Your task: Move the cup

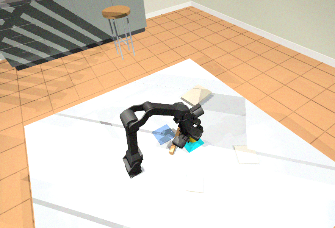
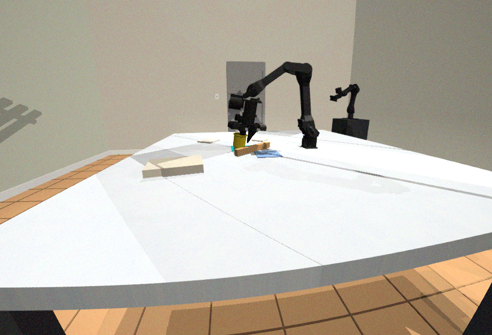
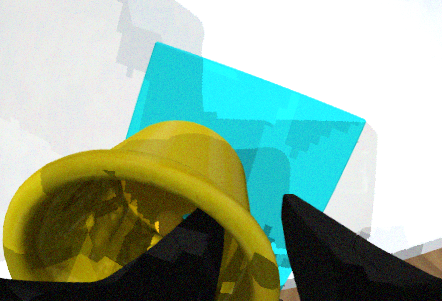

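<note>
The yellow cup [image 1: 192, 139] [image 2: 239, 141] [image 3: 215, 154] stands upright on the cyan pad [image 1: 190, 147] [image 3: 240, 94]. My gripper [image 2: 245, 137] [image 3: 253, 204] is slightly open at the cup's rim. One black finger reaches inside the cup and the other is outside, with a gap showing between the outer finger and the wall. The inside of the cup is shadowed, and I cannot clearly tell the marbles apart in it. No marbles show outside the cup. The blue pad [image 1: 163, 135] [image 2: 268, 154] bears nothing.
A wooden bar [image 1: 172, 149] [image 2: 250, 149] lies between the two pads, close to the gripper. A thick pale board [image 1: 196, 95] [image 2: 178, 167] lies at the back in the top view. Two thin pale boards [image 1: 246, 154] [image 1: 195, 184] lie farther off on the white table.
</note>
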`<state>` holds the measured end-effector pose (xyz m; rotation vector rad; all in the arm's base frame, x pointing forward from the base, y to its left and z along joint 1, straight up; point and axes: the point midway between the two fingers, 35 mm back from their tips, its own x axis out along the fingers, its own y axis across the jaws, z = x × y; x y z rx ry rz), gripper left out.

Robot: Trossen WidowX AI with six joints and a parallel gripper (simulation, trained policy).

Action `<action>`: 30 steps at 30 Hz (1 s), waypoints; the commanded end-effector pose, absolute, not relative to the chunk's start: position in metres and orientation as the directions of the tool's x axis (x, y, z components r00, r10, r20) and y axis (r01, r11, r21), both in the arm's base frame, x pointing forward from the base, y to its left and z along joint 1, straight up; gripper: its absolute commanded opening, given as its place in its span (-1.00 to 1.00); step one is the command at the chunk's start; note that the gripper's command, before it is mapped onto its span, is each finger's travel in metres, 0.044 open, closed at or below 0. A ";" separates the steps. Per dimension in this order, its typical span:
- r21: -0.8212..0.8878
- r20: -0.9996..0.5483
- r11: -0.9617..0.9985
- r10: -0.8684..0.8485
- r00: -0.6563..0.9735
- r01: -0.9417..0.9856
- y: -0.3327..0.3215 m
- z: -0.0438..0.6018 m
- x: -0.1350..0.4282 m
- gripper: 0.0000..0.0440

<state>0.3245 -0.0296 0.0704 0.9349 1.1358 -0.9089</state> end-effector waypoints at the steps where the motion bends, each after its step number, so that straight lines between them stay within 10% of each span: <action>1: 0.174 -0.971 0.336 -0.100 0.219 0.926 -0.032 0.075 0.329 -0.23; 23: 0.305 -0.942 0.314 -0.042 0.334 0.899 -0.036 0.130 0.317 0.10; 30: 0.343 -0.927 0.303 -0.045 0.373 0.889 -0.043 0.155 0.314 0.61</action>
